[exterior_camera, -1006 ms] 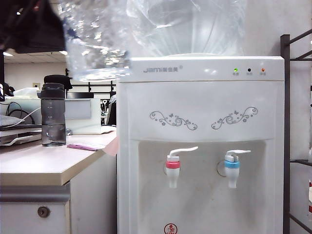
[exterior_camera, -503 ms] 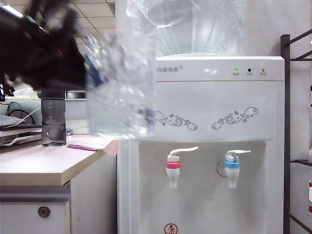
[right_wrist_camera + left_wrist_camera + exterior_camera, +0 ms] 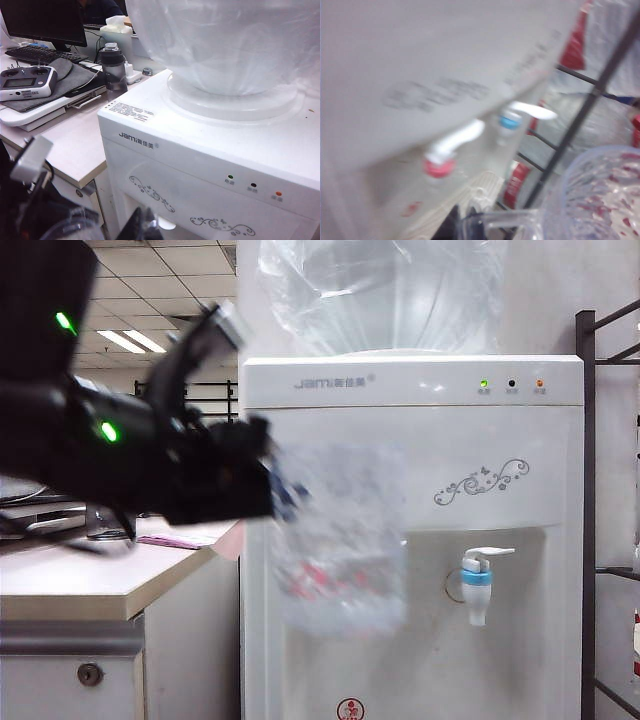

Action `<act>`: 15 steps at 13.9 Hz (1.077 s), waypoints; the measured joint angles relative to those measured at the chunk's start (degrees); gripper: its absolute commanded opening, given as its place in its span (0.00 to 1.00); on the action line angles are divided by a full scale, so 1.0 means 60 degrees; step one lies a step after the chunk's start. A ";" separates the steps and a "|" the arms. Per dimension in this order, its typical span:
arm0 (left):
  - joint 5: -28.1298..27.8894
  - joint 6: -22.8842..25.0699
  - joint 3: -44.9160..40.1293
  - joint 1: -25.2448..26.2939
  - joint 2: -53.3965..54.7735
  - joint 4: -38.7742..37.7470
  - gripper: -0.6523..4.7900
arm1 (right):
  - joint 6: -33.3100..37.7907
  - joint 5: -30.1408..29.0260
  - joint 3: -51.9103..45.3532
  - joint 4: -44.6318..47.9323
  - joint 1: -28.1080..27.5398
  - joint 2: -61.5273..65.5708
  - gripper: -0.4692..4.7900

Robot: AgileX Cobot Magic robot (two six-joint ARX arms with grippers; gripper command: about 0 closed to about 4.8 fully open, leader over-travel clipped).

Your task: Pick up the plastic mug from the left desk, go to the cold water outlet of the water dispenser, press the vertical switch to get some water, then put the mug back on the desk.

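While left gripper (image 3: 275, 495) hangs in front of water dispenser (image 3: 410, 380), fingers pinch handle of plastic mug (image 3: 340, 540) — mug blurred, upright, covering red-ringed tap on dispenser's left side. Cold water outlet (image 3: 477, 580) sits just right of mug, apart from it, vertical switch (image 3: 490, 554) on top, untouched. Left desk (image 3: 90, 580) to left, grey bottle (image 3: 114, 65) far back on it. Right gripper only in its own wrist view — fingers pressed together, nothing seen held. Left wrist view too blurry for finer detail.
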 measured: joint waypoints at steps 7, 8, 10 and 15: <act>-0.0856 0.0051 0.1617 -0.0739 0.2834 0.1111 0.11 | 0.0000 -0.0004 0.0000 -0.0004 0.0000 0.0000 0.08; -0.0856 0.0066 0.1854 -0.0743 0.3038 0.1111 0.11 | 0.0000 0.0000 0.0000 -0.0004 0.0000 0.0000 0.08; -0.0973 0.0069 0.2506 -0.0801 0.3850 0.1104 0.11 | -0.0004 0.0000 0.0000 -0.0004 0.0000 0.0000 0.08; -0.1406 -0.0011 0.3508 -0.1290 0.4951 0.1111 0.11 | -0.0044 0.0004 0.0000 -0.0007 0.0000 0.0000 0.08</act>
